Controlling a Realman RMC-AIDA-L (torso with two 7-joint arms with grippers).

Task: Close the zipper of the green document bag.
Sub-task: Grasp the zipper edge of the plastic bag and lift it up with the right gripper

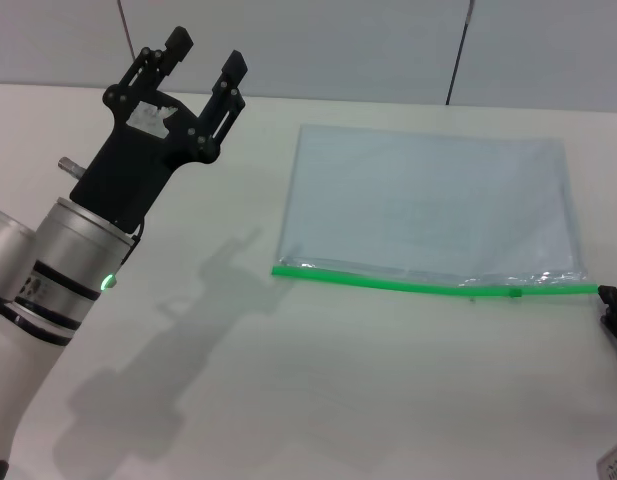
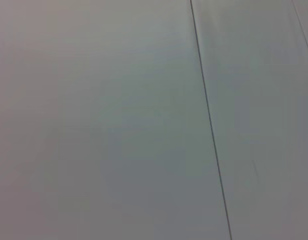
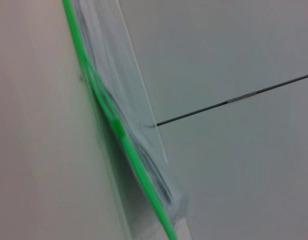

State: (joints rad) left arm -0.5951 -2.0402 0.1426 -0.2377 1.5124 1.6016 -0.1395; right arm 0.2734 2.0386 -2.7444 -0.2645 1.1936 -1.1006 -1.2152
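Note:
The green document bag [image 1: 428, 200] lies flat on the white table, right of centre, a translucent pale pouch. Its zipper [image 1: 388, 283] is a bright green strip along the near long edge, and the small slider tab [image 1: 514, 293] sits towards the strip's right end. The plastic is puckered just behind that stretch. My left gripper [image 1: 206, 52] hangs open in the air at the far left, well away from the bag. Only a black part of my right gripper [image 1: 612, 312] shows at the right edge, just beyond the zipper's right end. The right wrist view shows the zipper [image 3: 94, 80] and slider [image 3: 115, 126] close up.
The white table [image 1: 318, 390] stretches bare in front of the bag. A pale wall [image 1: 338, 40] with a dark seam [image 1: 458, 50] stands behind the table. The left wrist view shows only wall panels and a seam [image 2: 208, 120].

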